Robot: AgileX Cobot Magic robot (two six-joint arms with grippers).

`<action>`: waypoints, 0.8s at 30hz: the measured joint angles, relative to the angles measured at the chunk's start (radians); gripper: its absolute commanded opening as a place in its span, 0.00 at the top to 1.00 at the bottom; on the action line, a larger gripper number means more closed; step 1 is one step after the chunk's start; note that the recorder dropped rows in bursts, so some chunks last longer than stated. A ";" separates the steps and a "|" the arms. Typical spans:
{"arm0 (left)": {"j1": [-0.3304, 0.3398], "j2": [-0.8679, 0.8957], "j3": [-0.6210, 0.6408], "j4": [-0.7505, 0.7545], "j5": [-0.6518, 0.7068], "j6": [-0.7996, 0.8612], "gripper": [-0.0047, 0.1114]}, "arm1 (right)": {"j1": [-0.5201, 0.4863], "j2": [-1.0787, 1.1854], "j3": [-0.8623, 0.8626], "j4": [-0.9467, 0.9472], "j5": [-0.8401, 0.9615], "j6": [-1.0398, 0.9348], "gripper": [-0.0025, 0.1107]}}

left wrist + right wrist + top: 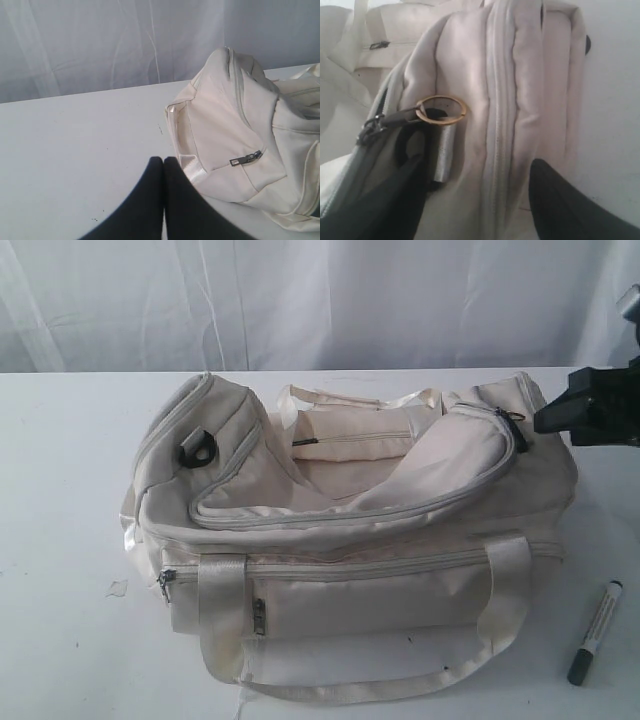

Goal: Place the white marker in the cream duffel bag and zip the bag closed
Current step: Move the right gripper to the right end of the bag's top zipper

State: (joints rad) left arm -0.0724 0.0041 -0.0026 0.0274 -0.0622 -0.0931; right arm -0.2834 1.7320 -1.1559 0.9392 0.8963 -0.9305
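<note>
A pale, wrinkled curtain (300,300) closes off the whole back of the room, hanging in soft folds down to the far edge of the table. The table (60,540) is a plain white surface with a few tiny dark specks.

The cream duffel bag (400,590) sits in the middle of the table and takes up most of it. Its curved top flap (420,480) is unzipped and slumped, so the inside shows, with an inner zip pocket (350,438) against the far wall. One webbing handle (340,688) lies flat on the table in front of it.

The right gripper (477,165) hangs at the bag's right end with its dark fingers (560,205) well apart. They clamp nothing, and bag fabric fills the space between them. The left gripper (163,165) is well above bare table just beside the bag's left end, its two fingers pressed together with nothing between them.

The white marker (596,632) lies on the table to the right of the bag, near the front edge and apart from the bag and both grippers, its dark cap toward the front.

A black strap loop (197,452) sits on the bag's left end. In the right wrist view a brass ring (462,112) hangs from a grey zip pull (395,117) over a short webbing tab (442,152). A small white scrap (118,588) lies on the table left of the bag.
</note>
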 measured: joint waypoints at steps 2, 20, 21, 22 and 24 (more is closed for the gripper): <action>0.000 0.000 0.000 0.000 0.000 0.000 0.95 | 0.010 0.022 0.000 0.000 0.000 -0.013 0.48; 0.000 0.000 0.000 0.000 -0.094 -0.121 0.95 | 0.016 0.053 0.000 0.025 0.034 -0.031 0.56; 0.000 0.000 0.000 0.000 -0.114 -0.191 0.95 | 0.016 0.053 0.000 0.027 0.036 -0.031 0.56; 0.000 0.000 0.000 0.000 -0.153 -0.327 0.95 | 0.016 0.053 0.000 0.027 0.041 -0.031 0.56; 0.000 0.000 0.000 0.000 -0.211 -0.442 0.95 | 0.016 0.053 0.000 0.029 0.044 -0.031 0.56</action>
State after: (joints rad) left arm -0.0724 0.0041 -0.0026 0.0274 -0.2733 -0.5352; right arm -0.2671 1.7847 -1.1559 0.9684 0.9407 -0.9614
